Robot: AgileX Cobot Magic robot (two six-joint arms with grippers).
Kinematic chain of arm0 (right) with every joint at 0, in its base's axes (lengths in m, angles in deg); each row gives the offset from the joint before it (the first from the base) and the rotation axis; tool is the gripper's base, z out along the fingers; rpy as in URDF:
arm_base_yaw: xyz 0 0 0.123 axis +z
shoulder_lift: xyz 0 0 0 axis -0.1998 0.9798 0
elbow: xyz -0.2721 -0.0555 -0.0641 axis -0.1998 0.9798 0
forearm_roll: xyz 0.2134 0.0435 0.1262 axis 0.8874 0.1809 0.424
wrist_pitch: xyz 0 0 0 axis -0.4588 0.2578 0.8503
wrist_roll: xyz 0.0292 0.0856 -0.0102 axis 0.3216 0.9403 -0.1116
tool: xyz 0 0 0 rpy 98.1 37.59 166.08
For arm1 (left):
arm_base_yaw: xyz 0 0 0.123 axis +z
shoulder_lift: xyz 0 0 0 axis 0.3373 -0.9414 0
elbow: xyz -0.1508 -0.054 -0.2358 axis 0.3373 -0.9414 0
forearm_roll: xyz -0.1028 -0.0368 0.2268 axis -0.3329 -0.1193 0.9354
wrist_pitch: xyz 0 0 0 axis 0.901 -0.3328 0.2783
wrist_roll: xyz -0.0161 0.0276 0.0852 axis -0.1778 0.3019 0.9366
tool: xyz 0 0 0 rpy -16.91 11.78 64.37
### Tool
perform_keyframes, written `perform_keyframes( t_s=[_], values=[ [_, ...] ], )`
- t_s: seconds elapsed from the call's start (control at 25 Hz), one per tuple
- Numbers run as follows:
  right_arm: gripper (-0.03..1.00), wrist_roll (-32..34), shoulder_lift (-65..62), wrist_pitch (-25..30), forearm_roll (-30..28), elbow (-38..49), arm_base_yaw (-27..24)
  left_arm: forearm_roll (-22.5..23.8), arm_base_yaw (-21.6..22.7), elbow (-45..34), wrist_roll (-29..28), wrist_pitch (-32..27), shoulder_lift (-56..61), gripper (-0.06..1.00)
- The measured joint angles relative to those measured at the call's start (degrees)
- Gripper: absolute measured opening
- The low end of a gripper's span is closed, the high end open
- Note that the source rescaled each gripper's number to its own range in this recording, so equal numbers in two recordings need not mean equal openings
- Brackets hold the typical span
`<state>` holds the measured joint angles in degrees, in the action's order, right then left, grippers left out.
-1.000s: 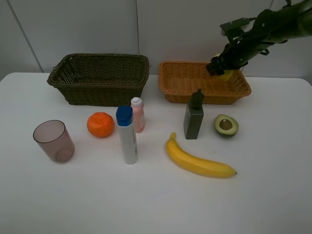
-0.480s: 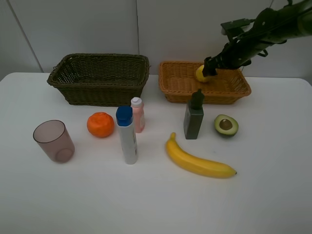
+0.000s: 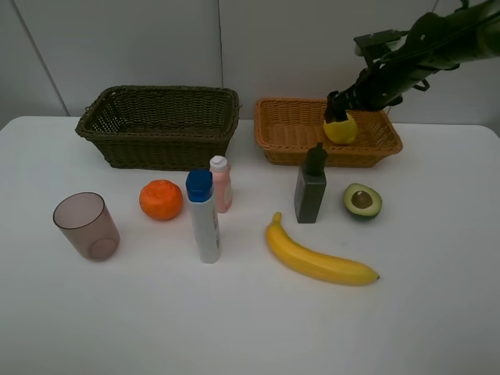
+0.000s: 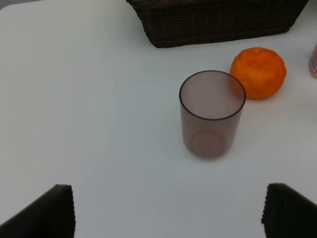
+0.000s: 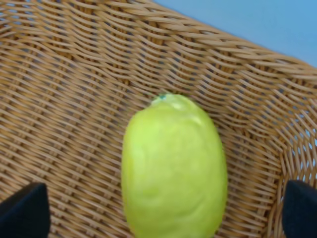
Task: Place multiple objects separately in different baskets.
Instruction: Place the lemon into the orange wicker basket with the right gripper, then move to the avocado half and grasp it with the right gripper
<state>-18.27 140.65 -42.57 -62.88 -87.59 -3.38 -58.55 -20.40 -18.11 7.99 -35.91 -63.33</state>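
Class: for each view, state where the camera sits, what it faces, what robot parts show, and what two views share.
Exterior high: up high, looking down on the table and dark basket; right arm shows.
Left wrist: above the cup and orange, facing down; fingertips show.
Right wrist: over the orange-tan basket, facing the lemon; fingertips show.
Shared: the lemon, exterior and right wrist.

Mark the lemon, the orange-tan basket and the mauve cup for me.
lemon (image 5: 173,168), right wrist view, middle of its peel.
orange-tan basket (image 3: 283,153), exterior high view, front wall.
mauve cup (image 4: 212,121), left wrist view, side wall.
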Motion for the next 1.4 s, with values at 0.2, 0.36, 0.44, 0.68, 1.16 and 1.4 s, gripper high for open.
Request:
perform_keyframes(
  t_s=[0.2, 0.36, 0.44, 0.68, 1.16, 1.4],
  values=[
    [0.99, 0.00, -0.80, 1.13, -0.63, 0.00, 0.27, 0.00, 0.00, 0.00, 0.00, 0.00, 0.00, 1.00],
    [0.99, 0.00, -4.06, 2.31, -1.67, 0.88, 1.17, 0.00, 0.00, 0.00, 0.00, 0.00, 0.00, 1.00],
    [0.99, 0.00, -6.14, 2.58, -1.67, 2.21, 1.37, 0.00, 0.00, 0.00, 0.00, 0.00, 0.00, 1.00],
    [0.99, 0.04, -13.51, 3.13, -5.00, 10.64, 1.83, 0.00, 0.00, 0.00, 0.00, 0.00, 0.00, 1.00],
    [0.99, 0.57, -21.34, 8.69, -8.97, 23.65, 1.83, 0.00, 0.00, 0.00, 0.00, 0.00, 0.00, 1.00],
    [0.99, 2.97, -21.37, 7.74, -8.10, 27.96, 1.83, 0.00, 0.00, 0.00, 0.00, 0.00, 0.00, 1.00]
  ],
)
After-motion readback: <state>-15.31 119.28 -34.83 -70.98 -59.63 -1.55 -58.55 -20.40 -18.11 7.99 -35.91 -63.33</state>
